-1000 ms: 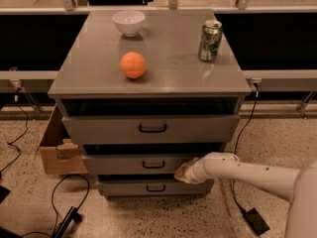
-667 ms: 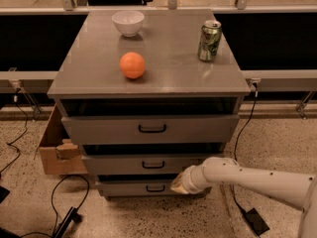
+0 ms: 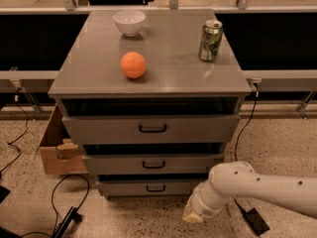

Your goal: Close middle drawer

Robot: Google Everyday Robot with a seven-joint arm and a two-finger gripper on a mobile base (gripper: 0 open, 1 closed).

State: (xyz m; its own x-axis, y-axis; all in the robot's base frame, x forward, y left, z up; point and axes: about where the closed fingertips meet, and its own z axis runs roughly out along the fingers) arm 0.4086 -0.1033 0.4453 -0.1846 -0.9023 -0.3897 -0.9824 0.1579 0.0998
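Note:
The grey cabinet (image 3: 148, 83) has three drawer fronts. The middle drawer (image 3: 198, 163) is the mid-sized front with a small black loop handle (image 3: 153, 164); a dark gap shows above it. The taller top drawer (image 3: 99, 129) stands a little further forward. The narrow bottom drawer (image 3: 119, 187) sits below. My gripper (image 3: 193, 214) is at the end of the white arm (image 3: 257, 185) that comes in from the right. It hangs in front of the cabinet's lower right corner, apart from the middle drawer.
On the cabinet top stand a white bowl (image 3: 129, 22), an orange (image 3: 133, 65) and a green can (image 3: 210, 40). A cardboard box (image 3: 57, 150) sits on the floor to the left. Black cables (image 3: 64, 217) lie at the lower left, and a black adapter (image 3: 255, 221) at the lower right.
My gripper was at the right end of the middle drawer front. It has moved up and away, toward the camera. The gap above the drawer looks the same.

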